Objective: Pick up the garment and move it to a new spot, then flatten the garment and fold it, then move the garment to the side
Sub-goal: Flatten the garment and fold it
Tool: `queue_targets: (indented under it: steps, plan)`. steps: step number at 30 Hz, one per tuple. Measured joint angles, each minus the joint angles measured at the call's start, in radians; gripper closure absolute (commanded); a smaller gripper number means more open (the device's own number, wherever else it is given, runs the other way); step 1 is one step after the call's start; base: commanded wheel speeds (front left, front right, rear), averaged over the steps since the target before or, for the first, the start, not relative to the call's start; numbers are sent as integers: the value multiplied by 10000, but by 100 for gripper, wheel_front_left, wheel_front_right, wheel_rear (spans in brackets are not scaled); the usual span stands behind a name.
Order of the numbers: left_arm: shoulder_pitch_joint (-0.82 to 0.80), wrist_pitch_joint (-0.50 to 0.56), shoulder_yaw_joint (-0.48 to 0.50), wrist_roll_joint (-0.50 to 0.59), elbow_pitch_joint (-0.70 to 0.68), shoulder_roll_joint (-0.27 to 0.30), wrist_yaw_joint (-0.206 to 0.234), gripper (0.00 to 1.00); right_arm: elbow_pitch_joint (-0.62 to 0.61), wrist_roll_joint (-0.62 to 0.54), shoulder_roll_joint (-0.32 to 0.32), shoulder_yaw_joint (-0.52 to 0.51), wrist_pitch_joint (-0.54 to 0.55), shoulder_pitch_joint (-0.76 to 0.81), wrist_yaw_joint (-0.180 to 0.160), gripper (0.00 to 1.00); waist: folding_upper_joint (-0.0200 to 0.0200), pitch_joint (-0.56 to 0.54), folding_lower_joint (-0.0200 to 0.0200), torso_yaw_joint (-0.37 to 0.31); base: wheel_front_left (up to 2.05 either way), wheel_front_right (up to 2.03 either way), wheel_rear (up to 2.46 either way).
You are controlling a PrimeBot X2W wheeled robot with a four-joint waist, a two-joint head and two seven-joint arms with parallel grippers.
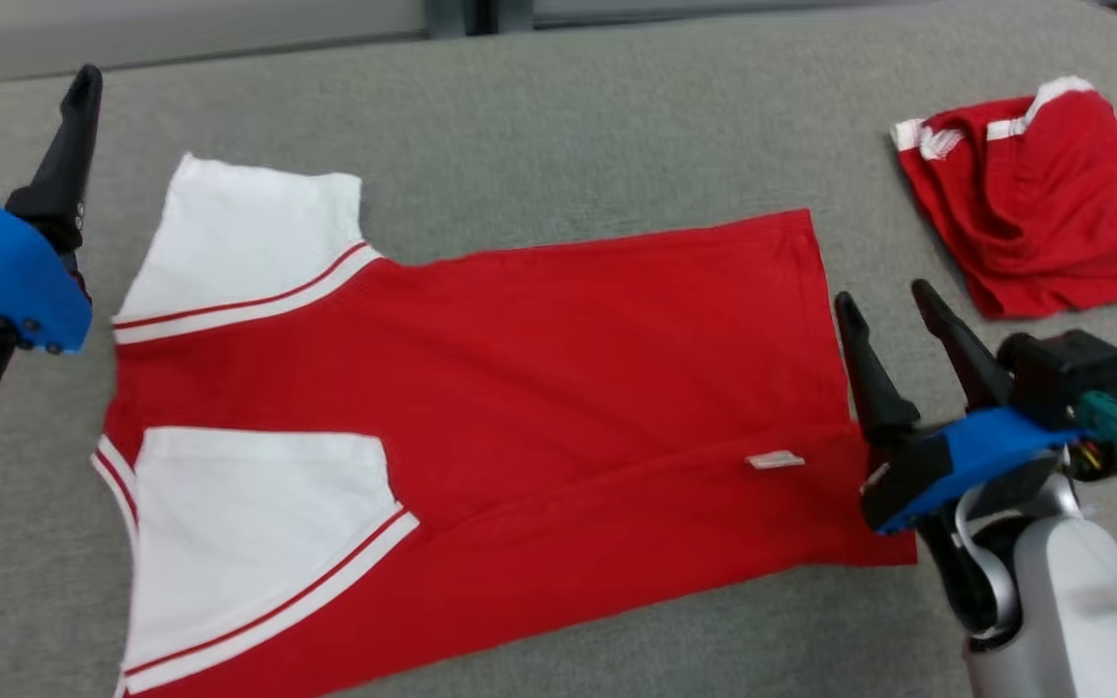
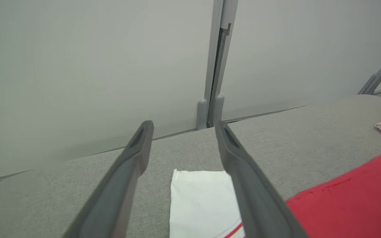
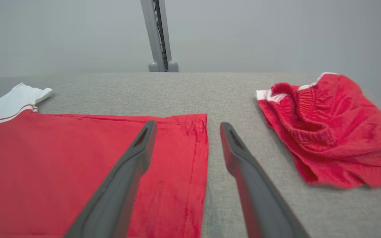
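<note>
the shirt (image 1: 520, 388) lies spread flat on the grey cushion (image 1: 568, 126), with its 2 white sleeves at 1 end and its hem at the other. the left gripper (image 1: 32, 73) hangs just off the shirt's sleeve end, fingers spread wide, holding nothing. the right gripper (image 1: 883, 296) sits at the shirt's hem edge, also spread and empty. in the right wrist view 1 finger is over the red cloth and the other over bare cushion. crumpled red shorts (image 1: 1043, 213) lie apart from the shirt, beyond its hem.
</note>
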Motion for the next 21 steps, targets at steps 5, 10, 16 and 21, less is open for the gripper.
queue_targets:
  steps: [5,10,16,21]
  plan:
    - [-1326,1124,-571,176,1831,40,-332,0,307,341,8,888,-151,-874,0,0,0,955,1,-698,0,0,0]
    - [-2055,1921,-861,412,3475,267,-422,0,681,545,6,1413,-474,-1475,0,0,0,1689,2,-1326,0,0,0]
    - [-2468,3053,-1078,318,4418,587,-640,0,1043,675,4,1668,-784,-1733,0,0,0,2118,1,-1792,0,0,0]
    - [-2708,3593,-1231,236,4452,708,-794,40,1179,717,2,1695,-966,-1786,0,0,0,2216,0,-1885,0,0,0]
